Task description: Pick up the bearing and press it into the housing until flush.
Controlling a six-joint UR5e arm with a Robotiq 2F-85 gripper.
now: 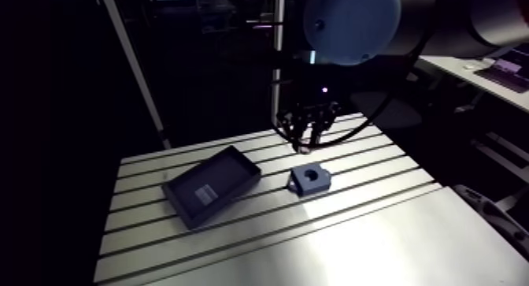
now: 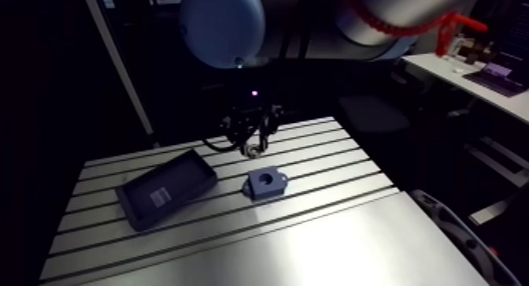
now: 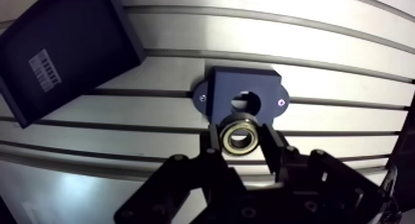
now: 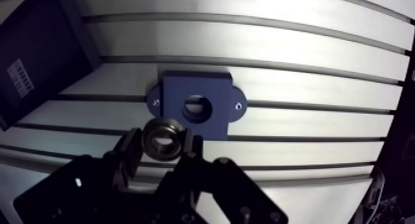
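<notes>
Bearing [image 3: 236, 136], a small steel ring I judge hard, slick and heavy for its size, sits pinched by its outer rim in my gripper [image 3: 239, 143], hanging above the table [image 3: 333, 66] just short of the housing [image 3: 222, 87].

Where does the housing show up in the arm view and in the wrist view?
Arm view: the housing lies on the table, near the gripper, right of the dark tray.
Wrist view: it lies just ahead of the bearing held between the fingers.
Shared landmark: the dark tray's white label.
</notes>
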